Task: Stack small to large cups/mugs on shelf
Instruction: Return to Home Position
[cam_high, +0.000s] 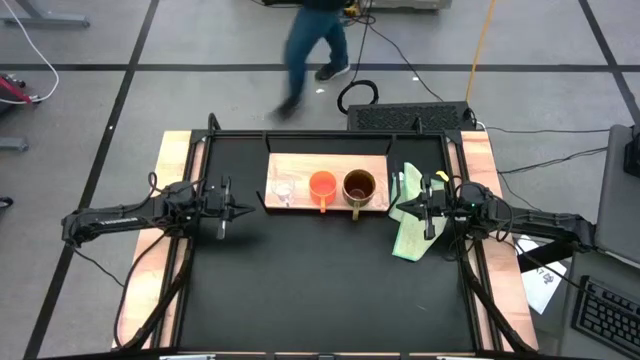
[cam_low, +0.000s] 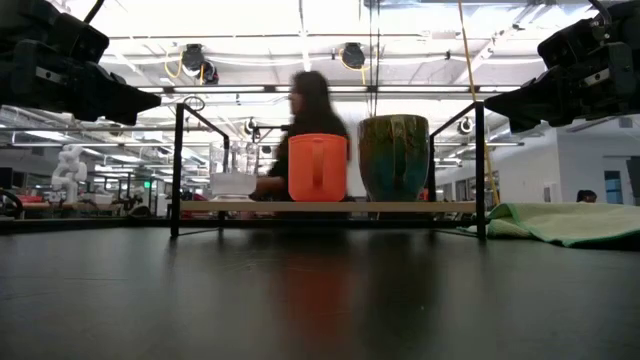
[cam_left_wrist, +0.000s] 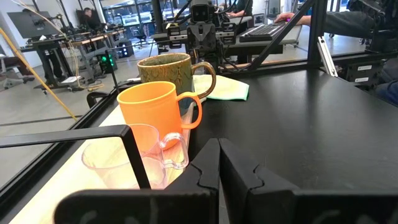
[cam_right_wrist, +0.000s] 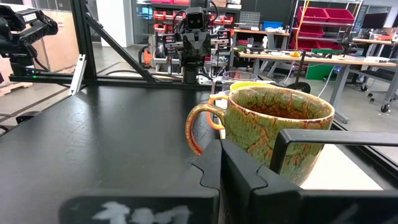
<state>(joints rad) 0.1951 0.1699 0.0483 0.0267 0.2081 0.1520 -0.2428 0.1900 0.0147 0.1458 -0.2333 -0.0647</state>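
Observation:
Three cups stand upright in a row on the light-wood shelf (cam_high: 300, 160) at the table's far middle: a clear glass cup (cam_high: 283, 189) at the left, an orange cup (cam_high: 322, 186) in the middle, a brown-green glazed mug (cam_high: 359, 186) at the right. They also show in the left wrist view: the glass cup (cam_left_wrist: 134, 163), the orange cup (cam_left_wrist: 155, 115), the mug (cam_left_wrist: 168, 70). My left gripper (cam_high: 243, 210) hovers shut left of the shelf. My right gripper (cam_high: 402, 208) hovers shut right of it, over the green cloth. Neither touches anything.
A pale green cloth (cam_high: 410, 225) lies crumpled right of the shelf, under my right gripper. A dark metal frame (cam_low: 176, 160) rises at the shelf's corners. The black table surface (cam_high: 320, 290) lies bare near its front. A person (cam_high: 315, 40) walks beyond the far edge.

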